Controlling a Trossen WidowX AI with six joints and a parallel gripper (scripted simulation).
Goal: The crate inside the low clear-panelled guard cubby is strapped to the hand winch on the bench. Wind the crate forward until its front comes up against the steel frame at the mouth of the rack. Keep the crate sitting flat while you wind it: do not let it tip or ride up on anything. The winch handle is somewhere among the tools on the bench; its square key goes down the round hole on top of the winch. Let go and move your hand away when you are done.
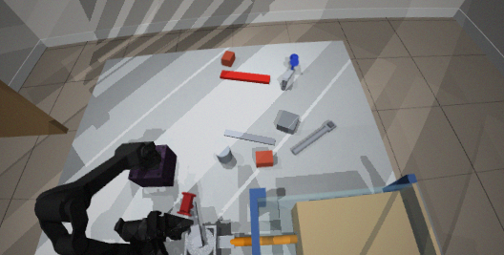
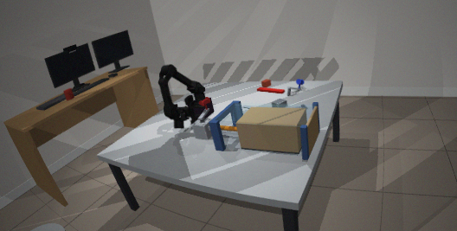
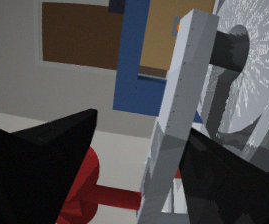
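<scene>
The winch handle has a grey arm point(image 1: 197, 221) point(image 3: 180, 95) and a red knob point(image 1: 186, 203) point(image 2: 204, 102) point(image 3: 87, 175). Its dark shaft meets the round top of the winch point(image 1: 202, 244) point(image 2: 202, 130) point(image 3: 260, 65); how deep the key sits is hidden. My gripper point(image 1: 192, 223) point(image 3: 137, 123) is open, its fingers on either side of the handle arm near the knob's stem, gripping nothing. The tan crate point(image 1: 353, 223) point(image 2: 270, 129) sits flat in the cubby. An orange strap point(image 1: 264, 241) point(image 2: 228, 128) runs from it through the blue steel frame point(image 1: 255, 214) point(image 2: 219, 135). A gap separates crate and frame.
A dark purple block point(image 1: 164, 168) stands by my arm. A grey cylinder point(image 1: 224, 155), orange block point(image 1: 263, 159), grey bar point(image 1: 249, 137), grey block point(image 1: 287, 121) and wrench point(image 1: 312, 138) lie mid-bench. A red bar point(image 1: 244, 76) and blue-knobbed crank point(image 1: 287, 78) lie farther back.
</scene>
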